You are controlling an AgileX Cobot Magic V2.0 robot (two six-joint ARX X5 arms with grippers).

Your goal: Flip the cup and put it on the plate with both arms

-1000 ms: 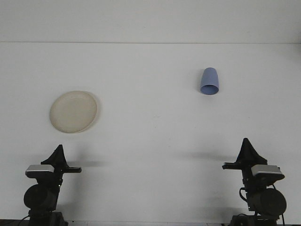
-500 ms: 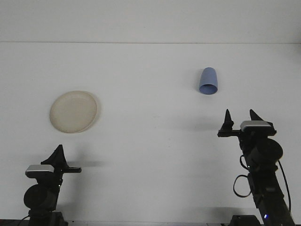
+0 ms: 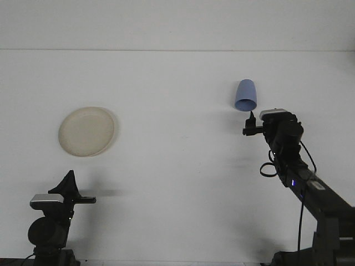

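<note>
Right tool (image 3: 254,119) just below cup (image 3: 246,95) (apart)

Right arm stretched forward over the table, black jointed links rising from the lower right corner, cables looped along the forearm, small blue light on the link. Right black gripper (image 3: 252,123) at the arm's far end, grey camera block on top of the wrist, one dark fingertip (image 3: 252,115) pointing up and away; finger spread unclear. Left arm folded low at the lower left, left black gripper (image 3: 69,183) pointing up, fingers appearing together in one pointed tip.
</note>
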